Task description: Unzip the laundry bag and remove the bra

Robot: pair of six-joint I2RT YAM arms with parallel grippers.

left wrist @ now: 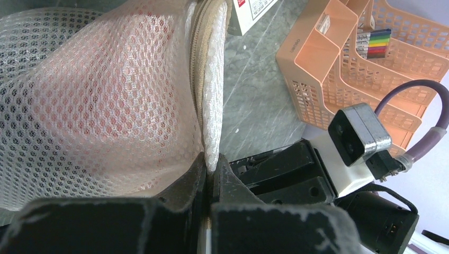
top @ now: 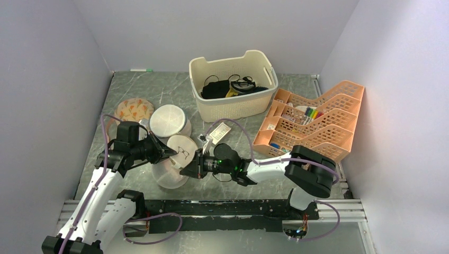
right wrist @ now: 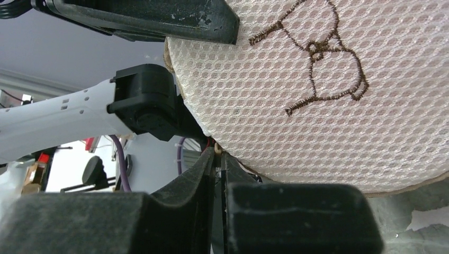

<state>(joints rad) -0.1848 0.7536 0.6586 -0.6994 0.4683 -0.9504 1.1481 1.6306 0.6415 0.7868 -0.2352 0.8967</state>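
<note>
Barely started, by the look of it. Clamped on the laundry bag (top: 182, 145) at its zip seam (left wrist: 197, 79) with the left pincer (left wrist: 210, 164). Nipped together on the bag's rim with the right pincer (right wrist: 218, 156), at 7 o'clock of the basket (top: 233, 108). Left to do: seemingly all the unzipping, then pulling out the bra, nowhere in view outside.

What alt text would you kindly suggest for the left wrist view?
The left gripper is shut on the edge of a white mesh laundry bag beside its zip, something pink showing through. Orange trays stand behind on the grey table.

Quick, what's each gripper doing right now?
Left gripper: closed, pinching the mesh edge of the laundry bag.
Right gripper: closed on a small tab at its rim.
</note>
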